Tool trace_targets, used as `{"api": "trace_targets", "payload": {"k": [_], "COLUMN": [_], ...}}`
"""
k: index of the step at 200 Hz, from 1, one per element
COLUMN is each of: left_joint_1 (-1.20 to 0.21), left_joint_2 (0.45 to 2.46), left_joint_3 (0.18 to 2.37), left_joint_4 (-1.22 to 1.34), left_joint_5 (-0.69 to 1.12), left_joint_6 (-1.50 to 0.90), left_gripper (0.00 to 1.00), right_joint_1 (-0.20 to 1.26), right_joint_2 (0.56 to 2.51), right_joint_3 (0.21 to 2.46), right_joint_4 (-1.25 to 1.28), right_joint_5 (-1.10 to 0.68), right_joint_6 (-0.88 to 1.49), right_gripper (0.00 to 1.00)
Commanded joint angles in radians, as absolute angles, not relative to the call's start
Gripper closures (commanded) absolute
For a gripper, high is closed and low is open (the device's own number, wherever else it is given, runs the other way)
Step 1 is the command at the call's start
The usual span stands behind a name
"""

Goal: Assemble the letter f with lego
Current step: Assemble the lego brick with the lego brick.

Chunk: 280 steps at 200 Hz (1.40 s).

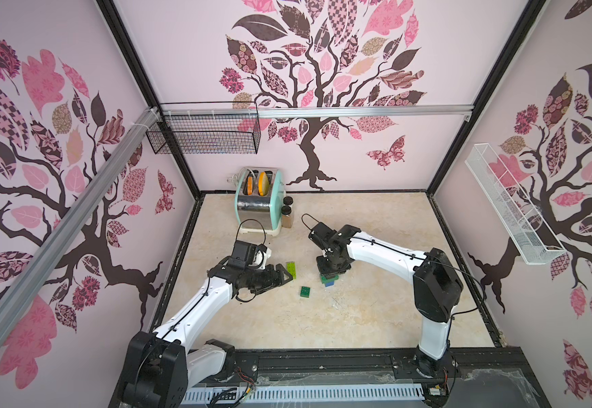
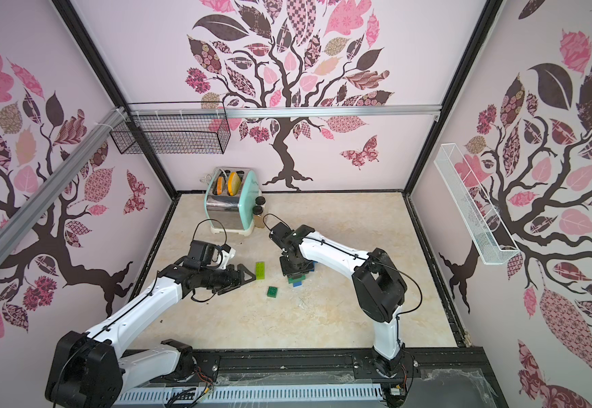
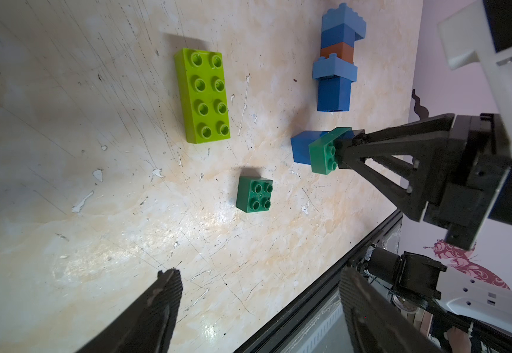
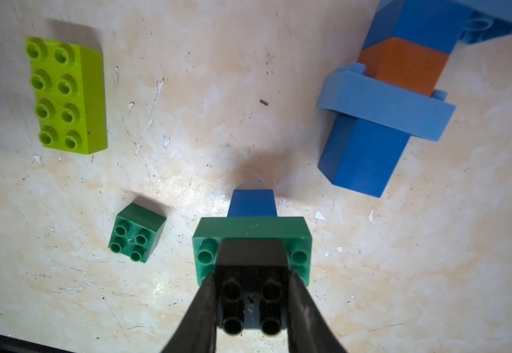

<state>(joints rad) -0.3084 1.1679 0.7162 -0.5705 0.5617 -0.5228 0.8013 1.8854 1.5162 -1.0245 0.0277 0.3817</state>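
My right gripper [image 4: 251, 293] is shut on a black square lego brick [image 4: 251, 259]. That brick sits on a dark green oblong brick [image 4: 251, 227], which rests on a blue brick [image 4: 252, 203] standing on the table. In both top views the right gripper [image 1: 330, 272] covers the black brick. A built piece of blue, light blue and orange-brown bricks [image 4: 380, 122] lies on its side close by. A lime oblong brick [image 3: 202, 94] and a small dark green square brick [image 3: 254, 194] lie loose. My left gripper [image 3: 259, 284] hangs open and empty, beside the lime brick [image 1: 291, 269].
A mint-and-chrome toaster [image 1: 259, 201] and two dark-capped jars [image 1: 286, 212] stand at the back of the table. A black wire basket [image 1: 206, 132] and a white wire shelf [image 1: 510, 205] hang on the walls. A black rail [image 3: 325, 281] runs along the table's front edge.
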Motion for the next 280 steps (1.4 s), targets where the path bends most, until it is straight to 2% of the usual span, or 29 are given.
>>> {"api": "trace_targets", "payload": {"k": [1,129,174,223,280], "left_joint_1": [-0.312,-0.314,-0.313,-0.313,-0.313], "left_joint_2": [1.172,1.176,1.183,1.187,1.185], "left_joint_3": [0.732,0.734,0.732,0.733,0.735], "left_joint_4": [-0.576,-0.577,-0.577,-0.58,-0.585], "left_joint_5": [0.559,0.552,0.553,0.549,0.541], "left_joint_6": [-0.508,-0.508,-0.509,-0.509,-0.507], "left_gripper": [0.15,0.15,0.15,0.15,0.15], "right_joint_1": [0.807,0.808,0.807,0.804,0.792], "right_joint_2": [1.882,1.92,1.92,2.007,2.053], "right_joint_3": [1.473,1.406,1.545,1.698,1.763], "right_joint_4": [-1.027,-0.977,-0.996,-1.021,-1.082], "right_joint_5": [-0.008,0.011,0.077,0.082,0.112], "right_joint_6": [0.368,0.391,0.436,0.482,0.545], "right_gripper": [0.78,0.8,0.8,0.8,0.77]}}
